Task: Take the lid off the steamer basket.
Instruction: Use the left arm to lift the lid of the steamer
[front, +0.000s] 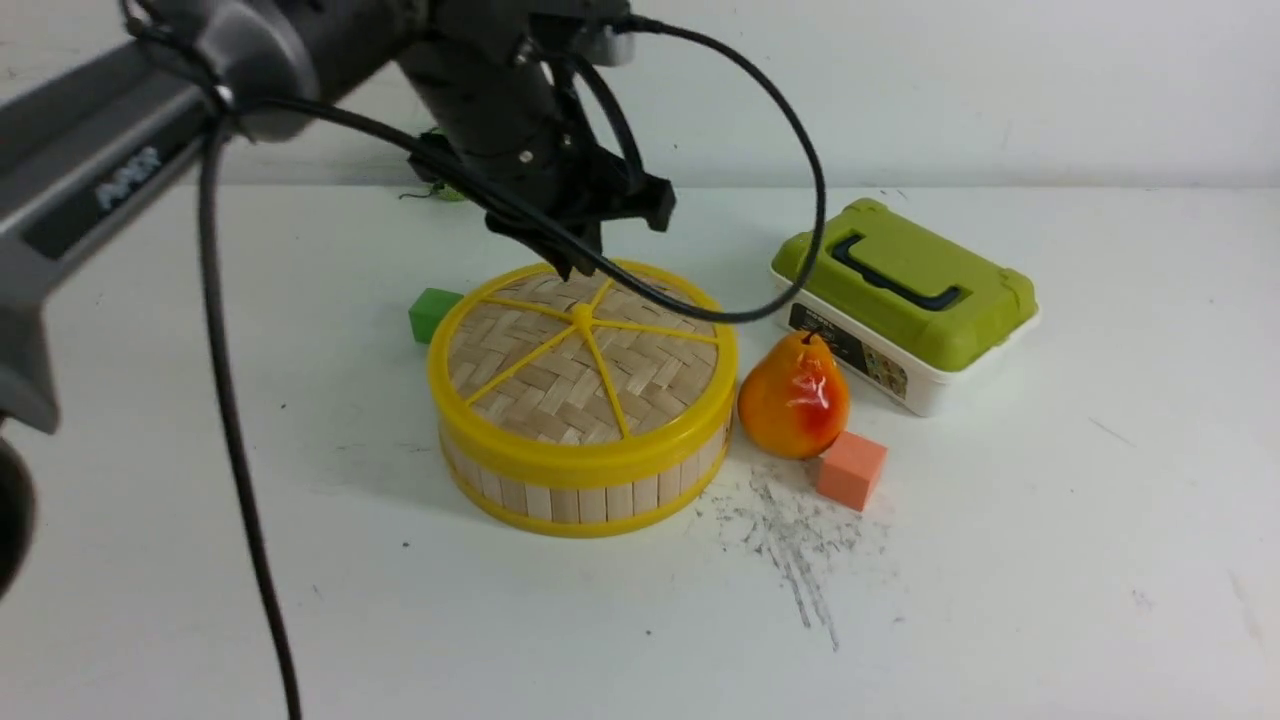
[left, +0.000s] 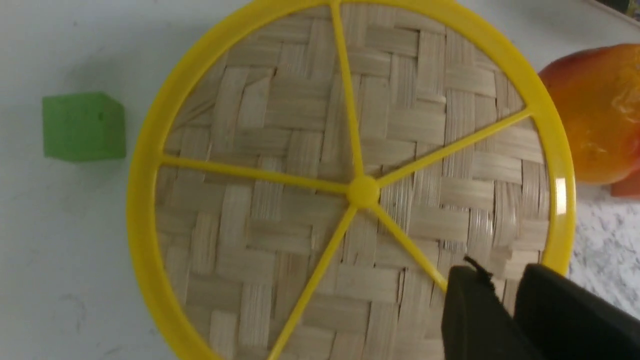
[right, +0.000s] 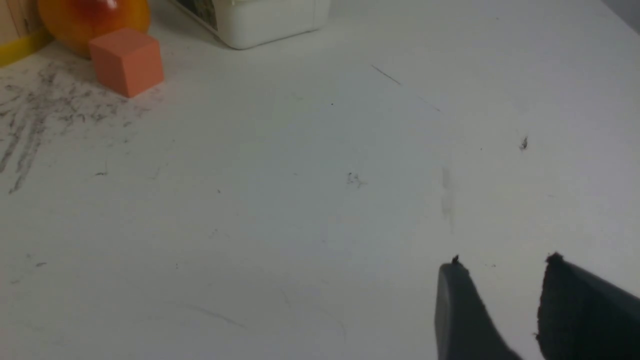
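Lid (front: 585, 365) seated on steamer basket (front: 560, 495), mid surface (front: 1000, 550), pear (front: 795, 395) just beside. Left tool (left: 500, 272) hovers over lid's far edge, jaws narrow, holding nothing. Right tool (right: 502, 262) parted, empty, well apart. Expect lid light; yellow rim (left: 555, 150) stiff, smooth, likely slippery; weave thin, poor purchase. You should pinch rim or spoke, lift straight. Basket likely light too, may rise with lid.

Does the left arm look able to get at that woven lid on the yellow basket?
Probably yes: the left gripper hovers directly over the lid, near its rim, and nothing visible lies between them.
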